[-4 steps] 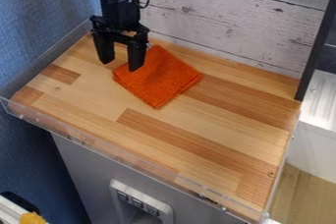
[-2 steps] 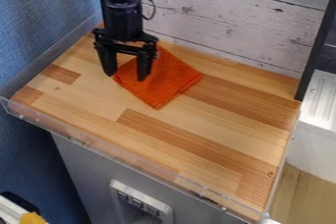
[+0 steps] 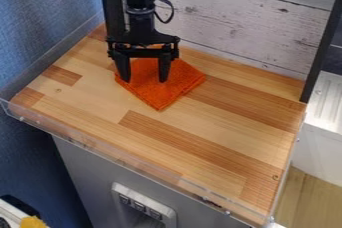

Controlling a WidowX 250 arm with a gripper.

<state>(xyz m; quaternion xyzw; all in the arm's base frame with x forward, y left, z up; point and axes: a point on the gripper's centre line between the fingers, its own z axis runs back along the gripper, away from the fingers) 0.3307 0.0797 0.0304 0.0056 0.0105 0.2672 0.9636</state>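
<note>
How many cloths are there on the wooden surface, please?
1. The orange cloth lies toward the back of the wooden surface, below the open gripper, which hides part of it. Another could be hidden underneath.

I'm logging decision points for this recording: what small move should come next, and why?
Probably a slight lowering of the gripper, fingers kept apart. Its open fingers appear over the orange cloth, nothing is gripped between them, and the cloth lies flat on the wooden counter. Whether the fingertips already touch it, I can't tell, so going gently seems wise.
</note>
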